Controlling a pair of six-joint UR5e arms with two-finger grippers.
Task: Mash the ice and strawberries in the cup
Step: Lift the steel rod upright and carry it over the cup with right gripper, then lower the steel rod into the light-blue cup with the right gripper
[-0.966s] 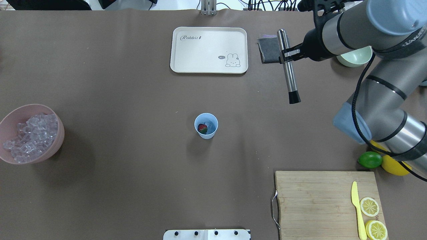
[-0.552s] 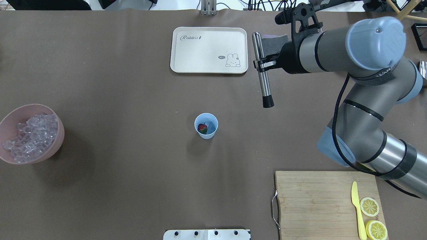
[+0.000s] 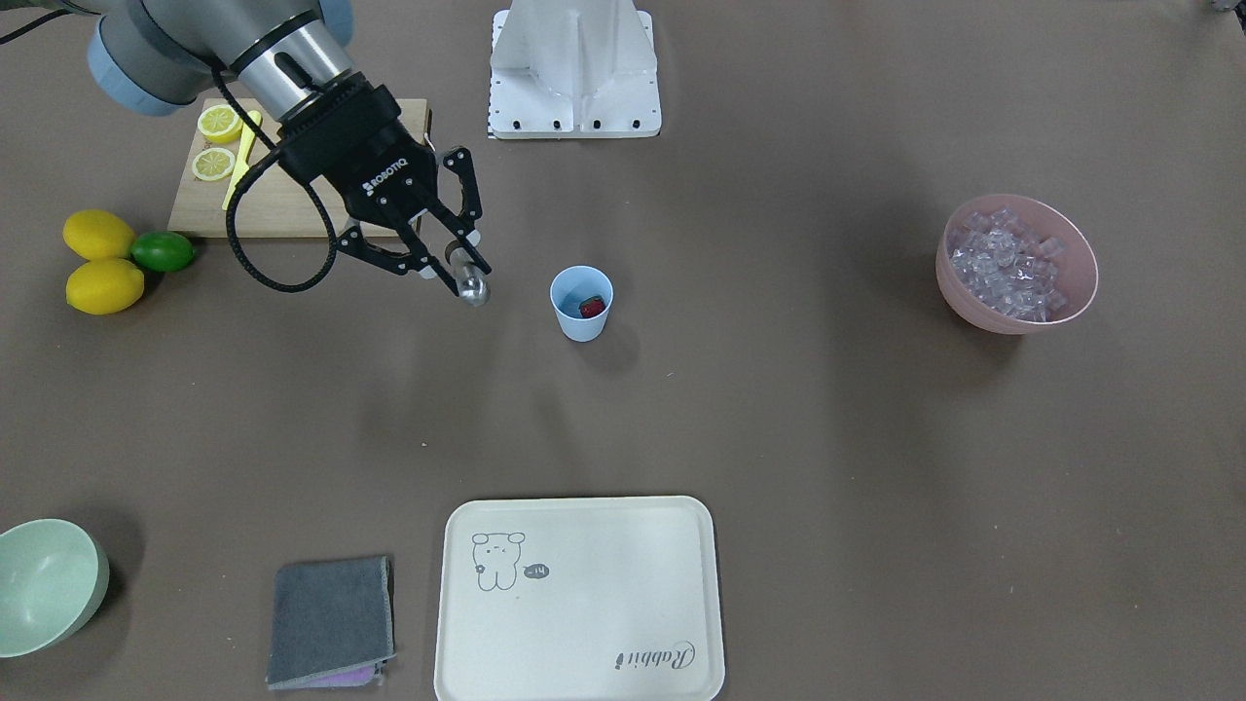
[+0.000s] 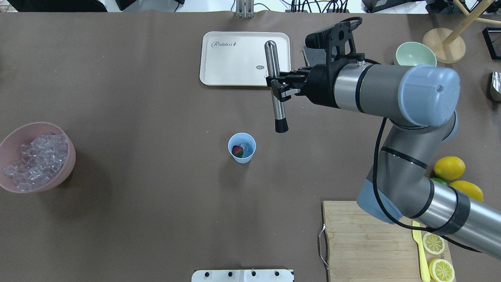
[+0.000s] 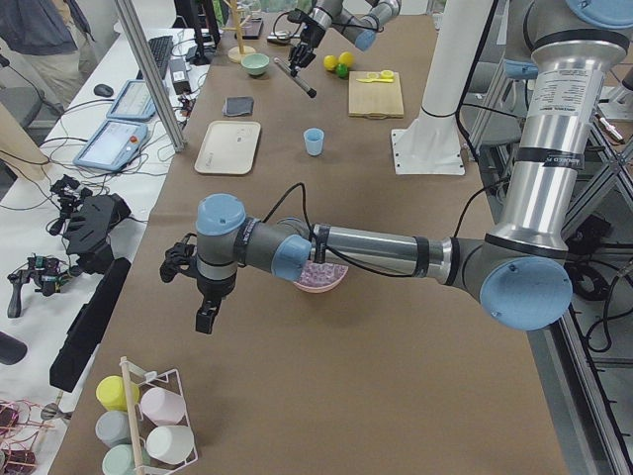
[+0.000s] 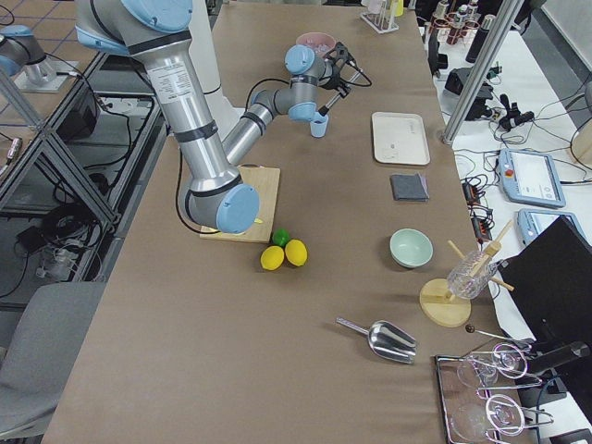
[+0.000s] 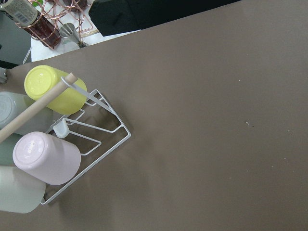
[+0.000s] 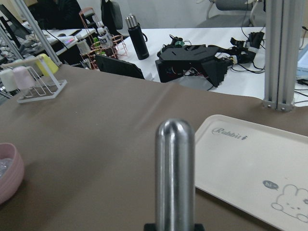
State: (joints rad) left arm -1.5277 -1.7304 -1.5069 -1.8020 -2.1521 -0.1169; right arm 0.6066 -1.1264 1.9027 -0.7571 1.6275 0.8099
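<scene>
While right jaws clamp the muddler (image 4: 278,110) near cup (image 4: 243,159), tray (image 4: 235,62) behind, left jaws unreadable.

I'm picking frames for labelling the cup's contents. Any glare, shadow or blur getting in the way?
Overhead exterior: even light, sharp; the cup throws only a soft shadow, the strawberry reads clearly, the ice barely stands out from the pale wall. Exterior front-facing: the muddler glints at its end. Right wrist-mounted: glare streaks on the muddler, no cup in view.

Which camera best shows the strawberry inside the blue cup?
Overhead exterior: it looks into the cup, showing the strawberry red with green. Front-facing shows only a red patch; side views too small; wrist views miss it.
</scene>
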